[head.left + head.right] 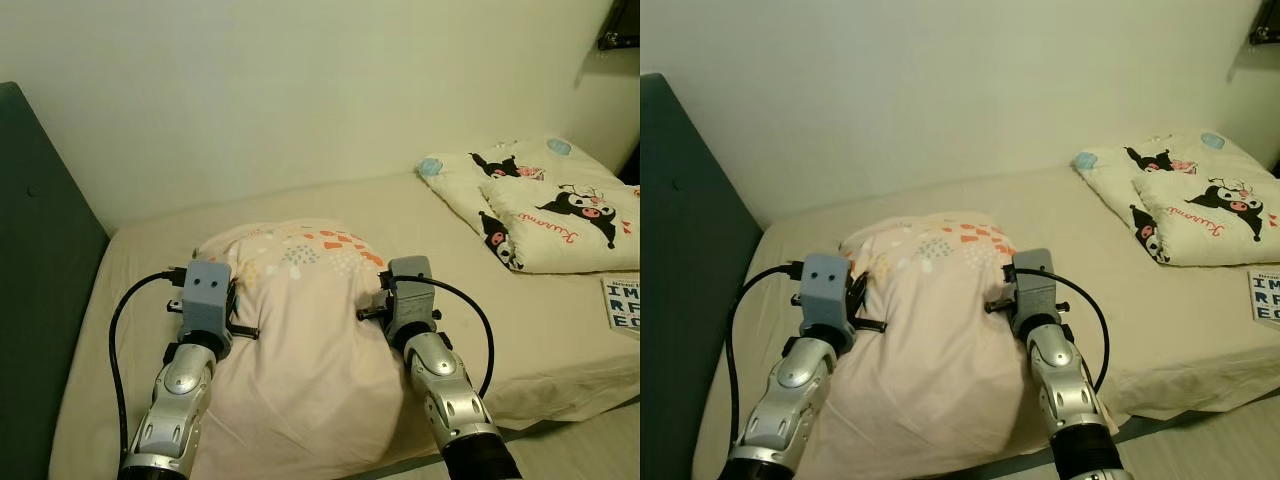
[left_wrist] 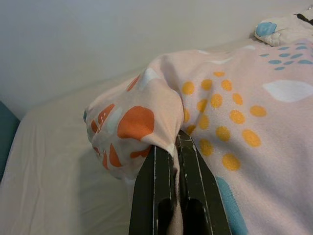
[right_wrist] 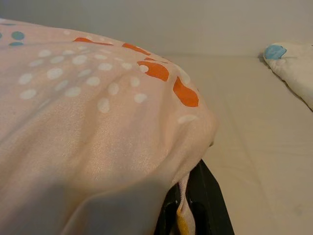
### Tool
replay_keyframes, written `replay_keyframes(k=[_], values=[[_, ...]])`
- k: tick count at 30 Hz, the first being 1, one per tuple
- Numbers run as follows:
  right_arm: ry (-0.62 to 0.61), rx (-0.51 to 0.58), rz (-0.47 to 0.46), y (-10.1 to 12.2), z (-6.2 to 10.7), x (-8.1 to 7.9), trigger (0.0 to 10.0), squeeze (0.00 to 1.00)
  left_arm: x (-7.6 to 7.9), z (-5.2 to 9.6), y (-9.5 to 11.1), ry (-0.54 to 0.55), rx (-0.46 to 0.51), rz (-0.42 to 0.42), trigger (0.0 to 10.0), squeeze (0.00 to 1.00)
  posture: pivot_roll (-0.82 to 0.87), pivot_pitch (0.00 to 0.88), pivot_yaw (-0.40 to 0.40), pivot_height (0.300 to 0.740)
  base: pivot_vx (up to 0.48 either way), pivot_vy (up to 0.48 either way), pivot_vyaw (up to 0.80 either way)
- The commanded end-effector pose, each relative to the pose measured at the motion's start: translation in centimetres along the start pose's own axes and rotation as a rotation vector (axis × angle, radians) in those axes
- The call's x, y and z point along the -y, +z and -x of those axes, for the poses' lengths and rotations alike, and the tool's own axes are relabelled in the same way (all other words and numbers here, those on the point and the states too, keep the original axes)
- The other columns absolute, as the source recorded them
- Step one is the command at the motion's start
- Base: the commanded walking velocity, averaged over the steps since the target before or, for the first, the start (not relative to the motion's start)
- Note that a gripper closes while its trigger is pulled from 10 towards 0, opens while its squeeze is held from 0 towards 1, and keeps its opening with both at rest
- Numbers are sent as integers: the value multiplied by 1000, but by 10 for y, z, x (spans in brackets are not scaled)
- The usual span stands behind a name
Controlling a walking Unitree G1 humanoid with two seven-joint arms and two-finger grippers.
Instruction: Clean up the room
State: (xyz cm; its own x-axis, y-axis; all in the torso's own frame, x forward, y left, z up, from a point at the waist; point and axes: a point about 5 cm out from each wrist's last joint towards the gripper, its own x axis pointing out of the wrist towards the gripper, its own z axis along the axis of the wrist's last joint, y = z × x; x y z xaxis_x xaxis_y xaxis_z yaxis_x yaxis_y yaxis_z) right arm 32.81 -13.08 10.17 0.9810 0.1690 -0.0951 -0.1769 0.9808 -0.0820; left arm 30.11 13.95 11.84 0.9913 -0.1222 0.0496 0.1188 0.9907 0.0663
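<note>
A pale pink pillow with orange, yellow and blue spots is held up over the bed, its near end hanging over the front edge. My left gripper is shut on the pillow's left side, pinching a fold of its cover. On the opposite side my right gripper is shut on the pillow's edge, fabric draped over its fingers. Both silver arms reach up from below, the left wrist and the right wrist flanking the pillow.
A folded cartoon-print quilt lies at the bed's far right. A printed paper rests near the right front edge. A dark green headboard stands on the left. The wall runs behind the bed.
</note>
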Motion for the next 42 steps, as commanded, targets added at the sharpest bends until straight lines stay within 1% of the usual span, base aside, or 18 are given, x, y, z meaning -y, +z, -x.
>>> replay_keyframes(k=[1,14,24,26,28,29,31,32,35,36,38,42], values=[[37,50,-15,9,-1,-10,10000,0,6,-2,10,-20,60,-9,10000,0,-58,61,16,739,0,0,0],[30,39,-20,6,-1,-9,10000,0,9,-2,8,-43,46,-20,10000,0,-59,66,19,739,0,0,0],[30,35,-17,6,-1,-8,10000,0,9,-1,6,-41,36,-19,10000,0,-59,63,18,739,0,0,0],[31,33,-12,6,-1,-8,10000,0,9,-2,6,-38,33,-26,10000,0,-60,63,18,739,0,0,0],[29,26,36,6,-2,-8,10000,0,9,-3,6,-44,23,-45,10000,0,-60,63,18,739,0,0,0],[29,26,36,6,-2,-8,10000,0,9,-3,6,-44,23,-45,10000,0,-60,63,18,739,0,0,0],[8,12,62,4,-2,-5,10000,0,9,-3,5,-47,17,-85,10000,0,-60,63,19,739,0,-480,225],[-4,5,61,3,-2,-4,10000,0,9,-3,3,-41,3,-106,10000,0,-60,63,19,739,0,-480,800],[-9,5,48,2,-2,-3,10000,0,9,-3,2,-40,-2,-104,10000,0,-60,63,19,739,0,-480,800],[-17,7,20,2,-1,-2,10000,0,10,-3,1,-42,-10,-68,10000,0,-60,63,19,739,0,0,0],[-23,15,-2,2,-1,0,10000,0,9,-3,1,-44,-12,-46,10000,0,-59,63,20,739,0,0,0],[-24,19,-3,3,-1,0,10000,0,9,-3,1,-47,-13,-49,10000,0,-59,63,20,739,0,0,0]])
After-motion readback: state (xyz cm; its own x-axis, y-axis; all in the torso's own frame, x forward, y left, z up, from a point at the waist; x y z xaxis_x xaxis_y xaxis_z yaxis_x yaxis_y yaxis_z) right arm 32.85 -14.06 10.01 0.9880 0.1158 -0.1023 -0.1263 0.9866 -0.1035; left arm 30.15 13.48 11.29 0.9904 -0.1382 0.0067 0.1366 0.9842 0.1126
